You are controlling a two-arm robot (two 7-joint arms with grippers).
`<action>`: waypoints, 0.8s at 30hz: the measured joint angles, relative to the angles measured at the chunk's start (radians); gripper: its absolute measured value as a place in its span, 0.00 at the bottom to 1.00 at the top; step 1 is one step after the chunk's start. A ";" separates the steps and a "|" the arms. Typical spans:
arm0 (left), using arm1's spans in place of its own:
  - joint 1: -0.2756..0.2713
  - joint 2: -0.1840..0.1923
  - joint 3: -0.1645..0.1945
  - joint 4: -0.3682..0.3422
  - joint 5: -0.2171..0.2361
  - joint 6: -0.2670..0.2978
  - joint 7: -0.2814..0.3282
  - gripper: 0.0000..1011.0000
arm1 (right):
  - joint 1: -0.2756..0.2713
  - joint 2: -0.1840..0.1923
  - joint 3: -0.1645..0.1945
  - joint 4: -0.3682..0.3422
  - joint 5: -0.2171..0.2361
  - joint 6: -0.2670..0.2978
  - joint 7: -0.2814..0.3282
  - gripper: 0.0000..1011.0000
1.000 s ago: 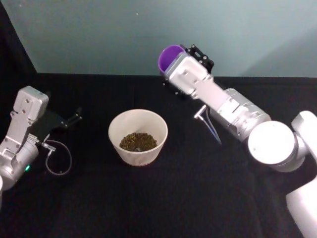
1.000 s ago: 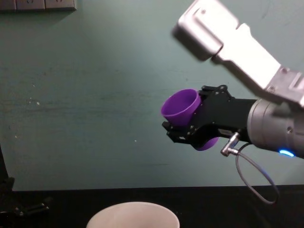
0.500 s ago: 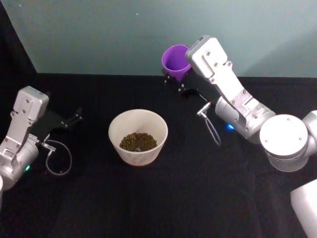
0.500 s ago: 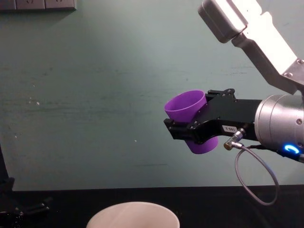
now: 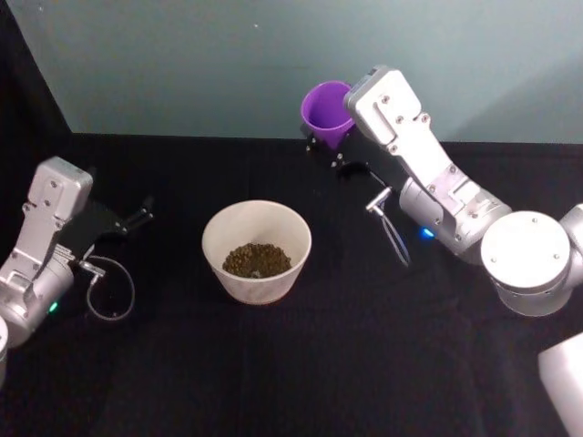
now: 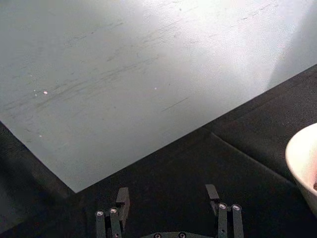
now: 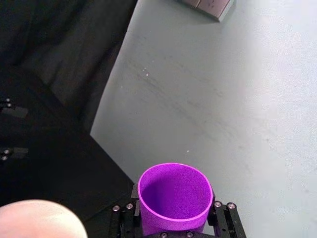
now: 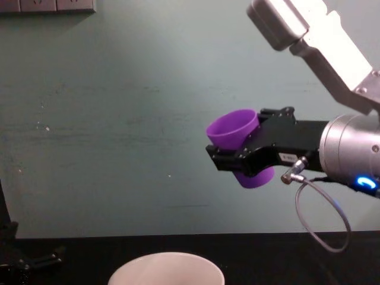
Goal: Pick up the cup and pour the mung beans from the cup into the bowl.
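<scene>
With the mung beans (image 5: 257,259) already in the bowl (image 5: 256,250), the right hand (image 8: 240,163), pinching the cup (image 8: 236,138) behind and above the bowl, should lower it upright; the left hand (image 6: 168,210) waits spread beside the bowl.

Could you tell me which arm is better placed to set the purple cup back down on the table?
The right. Its gripper is shut on the cup, held above the table. The left gripper sits open and low at the far left.

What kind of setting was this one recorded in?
Probably a lab test bench: a black-draped table, a plain pale green wall with outlets, and only a bowl and cup.
</scene>
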 joint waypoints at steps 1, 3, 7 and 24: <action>0.000 0.000 0.000 0.000 0.000 0.000 0.000 0.99 | 0.000 0.000 0.000 0.000 0.000 0.000 0.000 0.72; 0.000 0.000 0.000 0.000 0.000 0.000 0.000 0.99 | -0.002 0.007 -0.004 -0.007 -0.003 0.002 -0.009 0.72; 0.000 0.000 0.000 0.000 0.000 0.000 0.000 0.99 | -0.014 0.011 0.006 0.009 0.029 -0.003 -0.017 0.72; 0.000 0.000 0.000 0.000 0.000 0.000 0.000 0.99 | -0.036 0.014 0.077 0.211 0.267 -0.153 0.029 0.72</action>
